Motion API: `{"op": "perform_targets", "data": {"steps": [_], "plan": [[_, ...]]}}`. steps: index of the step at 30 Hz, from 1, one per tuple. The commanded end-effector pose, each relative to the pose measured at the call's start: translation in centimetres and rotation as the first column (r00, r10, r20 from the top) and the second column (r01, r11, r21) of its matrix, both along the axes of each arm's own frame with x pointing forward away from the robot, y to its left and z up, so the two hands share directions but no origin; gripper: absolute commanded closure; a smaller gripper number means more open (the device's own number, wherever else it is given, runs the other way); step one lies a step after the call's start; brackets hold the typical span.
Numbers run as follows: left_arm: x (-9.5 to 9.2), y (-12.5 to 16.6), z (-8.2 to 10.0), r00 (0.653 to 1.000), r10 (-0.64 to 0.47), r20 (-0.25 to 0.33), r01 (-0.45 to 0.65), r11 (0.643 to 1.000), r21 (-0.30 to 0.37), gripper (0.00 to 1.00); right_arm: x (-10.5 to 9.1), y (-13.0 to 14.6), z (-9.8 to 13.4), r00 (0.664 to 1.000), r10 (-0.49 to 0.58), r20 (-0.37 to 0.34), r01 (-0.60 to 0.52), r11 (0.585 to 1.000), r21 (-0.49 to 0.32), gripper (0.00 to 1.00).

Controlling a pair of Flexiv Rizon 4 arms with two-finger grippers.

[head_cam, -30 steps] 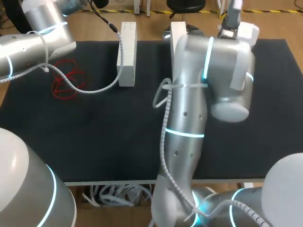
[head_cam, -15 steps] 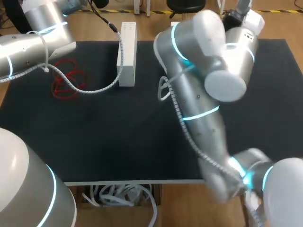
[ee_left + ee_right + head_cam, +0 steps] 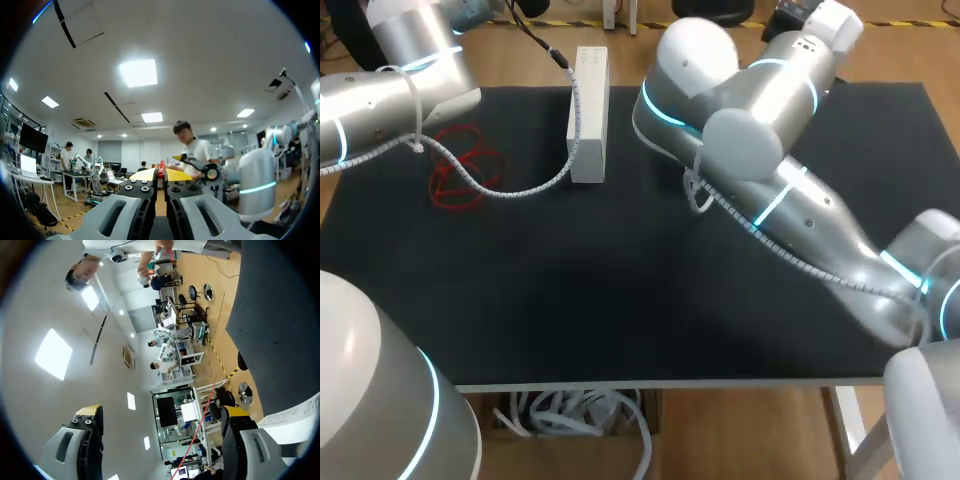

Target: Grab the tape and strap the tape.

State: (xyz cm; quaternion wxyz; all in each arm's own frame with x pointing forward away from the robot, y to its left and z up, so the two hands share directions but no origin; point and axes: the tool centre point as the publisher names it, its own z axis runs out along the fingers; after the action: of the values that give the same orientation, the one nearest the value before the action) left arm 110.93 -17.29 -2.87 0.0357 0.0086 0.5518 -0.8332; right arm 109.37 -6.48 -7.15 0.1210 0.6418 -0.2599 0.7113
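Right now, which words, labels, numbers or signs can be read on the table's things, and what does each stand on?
No text can be read.
white box: faint marks near its far end, too small to read.
red tape: bare loops on the black table, no lettering seen.

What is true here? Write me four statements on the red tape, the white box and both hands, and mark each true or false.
1. The red tape lies in a tangle on the left part of the table. True.
2. The white box sits on the table to the right of the tape. True.
3. The right hand is shut on the box. False: its fingers stand wide apart and grip nothing.
4. The left hand has its fingers spread wide. False: they stand close together, with a small red piece between the tips.
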Motion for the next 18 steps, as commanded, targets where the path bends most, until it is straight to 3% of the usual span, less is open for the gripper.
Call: {"op": "perform_targets", "data": {"steps": [1, 5, 8, 9, 13, 18], "plan": [[0.0, 0.0, 0.0, 1.0, -0.001, 0.001, 0.001, 1.0, -0.001, 1.0, -0.9, -0.1, -0.5, 0.994, 0.102, 0.04, -0.101, 0.995, -0.024, 0.0], [0.0, 0.0, 0.0, 1.0, -0.001, 0.001, 0.001, 1.0, -0.001, 1.0, -1.0, 0.0, -0.8, 0.986, 0.155, 0.057, -0.155, 0.988, -0.012, 0.0], [0.0, 0.0, 0.0, 1.0, -0.001, 0.001, 0.001, 1.0, -0.001, 1.0, -1.1, 0.1, -0.9, 0.98, 0.187, 0.071, -0.192, 0.98, 0.059, 0.0], [0.0, 0.0, 0.0, 1.0, -0.001, 0.001, 0.001, 1.0, -0.001, 1.0, -1.1, 0.2, -1.0, 0.977, 0.196, 0.081, -0.204, 0.972, 0.117, 0.0], [0.0, 0.0, 0.0, 1.0, -0.001, 0.001, 0.001, 1.0, -0.001, 1.0, -0.8, 0.1, -1.0, 0.973, 0.225, 0.055, -0.229, 0.968, 0.099, 0.0], [0.0, 0.0, 0.0, 1.0, -0.001, 0.001, 0.001, 1.0, -0.001, 1.0, -0.3, -1.1, -0.2, 0.977, 0.196, 0.083, -0.202, 0.976, 0.08, 0.0]]}}
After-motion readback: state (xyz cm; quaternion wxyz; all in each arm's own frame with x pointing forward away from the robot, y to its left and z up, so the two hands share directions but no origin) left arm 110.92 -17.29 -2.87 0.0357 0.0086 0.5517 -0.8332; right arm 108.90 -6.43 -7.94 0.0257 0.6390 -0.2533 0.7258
